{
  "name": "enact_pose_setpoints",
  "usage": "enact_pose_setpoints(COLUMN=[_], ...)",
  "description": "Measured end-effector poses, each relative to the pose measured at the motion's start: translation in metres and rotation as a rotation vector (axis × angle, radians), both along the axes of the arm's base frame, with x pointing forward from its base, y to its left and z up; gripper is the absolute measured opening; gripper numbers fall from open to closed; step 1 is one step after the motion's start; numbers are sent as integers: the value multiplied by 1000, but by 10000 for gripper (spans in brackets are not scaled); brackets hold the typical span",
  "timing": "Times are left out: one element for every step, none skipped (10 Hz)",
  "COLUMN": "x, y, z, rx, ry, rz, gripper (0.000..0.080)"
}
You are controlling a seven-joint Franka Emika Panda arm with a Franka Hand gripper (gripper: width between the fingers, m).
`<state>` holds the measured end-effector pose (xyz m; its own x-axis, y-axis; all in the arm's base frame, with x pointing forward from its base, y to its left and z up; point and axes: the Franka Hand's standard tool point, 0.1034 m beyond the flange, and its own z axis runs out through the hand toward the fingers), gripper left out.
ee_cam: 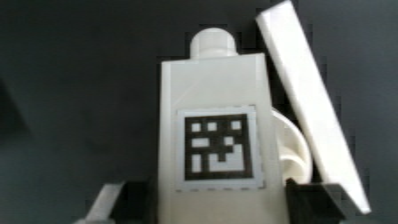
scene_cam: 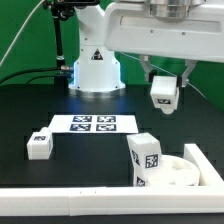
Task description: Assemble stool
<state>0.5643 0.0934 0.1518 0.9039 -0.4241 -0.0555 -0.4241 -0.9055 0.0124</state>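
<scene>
My gripper (scene_cam: 164, 88) hangs above the table at the exterior view's right, shut on a white stool leg (scene_cam: 163, 98) with a square marker tag. In the wrist view this leg (ee_cam: 222, 110) fills the middle, its round peg pointing away, and dark fingers (ee_cam: 139, 202) press on both its sides. The round seat disc (scene_cam: 186, 172) lies at the front right. A second leg (scene_cam: 145, 160) stands upright at the disc's left side. A third leg (scene_cam: 40, 146) lies on the table at the left.
The marker board (scene_cam: 92, 124) lies flat in the middle of the black table. A long white border rail (scene_cam: 90, 203) runs along the front edge. The robot's base (scene_cam: 97, 65) stands at the back. A white slanted strip (ee_cam: 306, 90) shows beside the held leg.
</scene>
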Motion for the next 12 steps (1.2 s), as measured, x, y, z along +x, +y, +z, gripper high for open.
enact_pose_setpoints(x=[2, 16, 28, 30, 36, 30, 29, 30, 27, 25, 29, 34], y=[5, 17, 29, 26, 31, 41, 48, 59, 63, 54, 44, 37], z=[0, 6, 11, 8, 10, 7, 5, 4, -2, -17, -23, -16], rx=[-9, -63, -84, -91, -84, -72, -62, -36, -30, -68, -97, -106], ry=[-44, -159, -277, -307, -389, -432, -459, -522, -541, -520, -509, -519], rz=[-2, 34, 100, 117, 127, 116, 122, 123, 127, 191, 222, 247], gripper=[338, 338, 338, 338, 338, 338, 338, 338, 338, 338, 338, 338])
